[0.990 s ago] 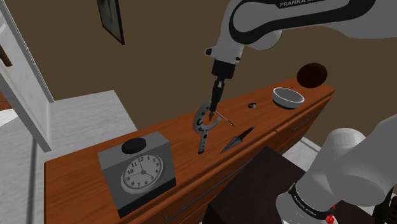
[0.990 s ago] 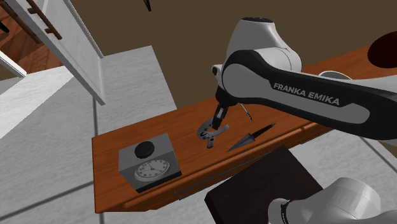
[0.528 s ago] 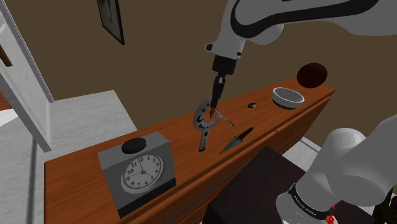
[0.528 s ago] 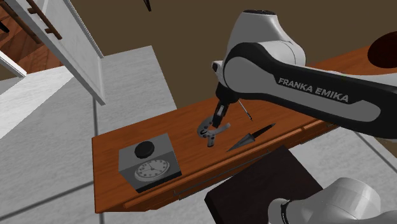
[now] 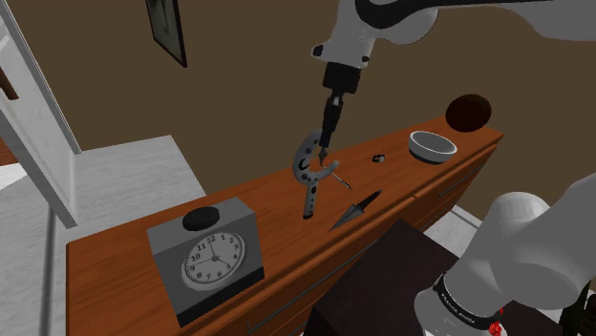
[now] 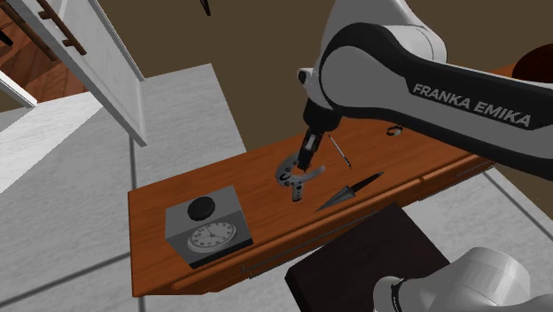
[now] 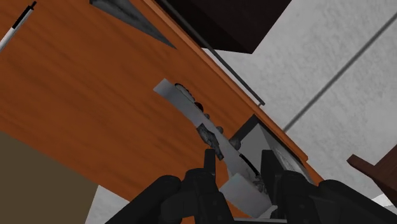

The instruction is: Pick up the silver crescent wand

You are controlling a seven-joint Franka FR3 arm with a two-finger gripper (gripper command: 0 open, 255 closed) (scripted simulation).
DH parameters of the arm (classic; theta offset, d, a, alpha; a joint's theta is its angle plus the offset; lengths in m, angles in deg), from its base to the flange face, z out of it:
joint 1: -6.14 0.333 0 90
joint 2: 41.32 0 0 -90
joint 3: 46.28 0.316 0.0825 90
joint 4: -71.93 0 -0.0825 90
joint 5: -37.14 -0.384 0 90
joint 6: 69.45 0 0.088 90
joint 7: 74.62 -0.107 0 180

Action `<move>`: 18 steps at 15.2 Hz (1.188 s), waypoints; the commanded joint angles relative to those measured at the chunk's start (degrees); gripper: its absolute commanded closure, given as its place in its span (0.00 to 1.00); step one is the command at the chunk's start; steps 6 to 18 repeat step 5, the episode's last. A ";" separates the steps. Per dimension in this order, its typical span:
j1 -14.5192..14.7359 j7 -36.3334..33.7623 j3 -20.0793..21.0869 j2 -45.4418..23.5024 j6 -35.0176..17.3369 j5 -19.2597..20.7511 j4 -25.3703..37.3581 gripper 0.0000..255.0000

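The silver crescent wand [image 5: 311,175] hangs from my gripper [image 5: 323,150], which is shut on its curved head. The straight handle points down, its lower end close above the wooden dresser top [image 5: 124,243]. In the second exterior view the wand [image 6: 298,174] dangles under the gripper [image 6: 307,160] near the middle of the top. In the wrist view the wand [image 7: 189,111] runs out from between my fingers [image 7: 208,164], which clasp its wide end, with the gripper [image 7: 238,164] over the dresser top.
A grey box clock [image 5: 205,253] stands at the shoulder view's left end of the dresser. A dark pointed blade [image 5: 355,208] and a thin pen [image 5: 339,178] lie just beside the wand. Farther right are a small ring [image 5: 378,157], a white bowl [image 5: 432,145] and a dark round object [image 5: 468,112].
The gripper has risen with the wand in its grasp. The wand's handle end has come up from the dresser top and now hangs more upright.
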 commanded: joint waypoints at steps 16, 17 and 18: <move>0.03 -0.77 -0.06 -0.21 3.01 0.10 3.30 1.00; 0.03 -0.77 -0.06 -0.21 3.01 0.10 3.30 1.00; 0.03 -0.77 -0.06 -0.21 3.01 0.10 3.30 1.00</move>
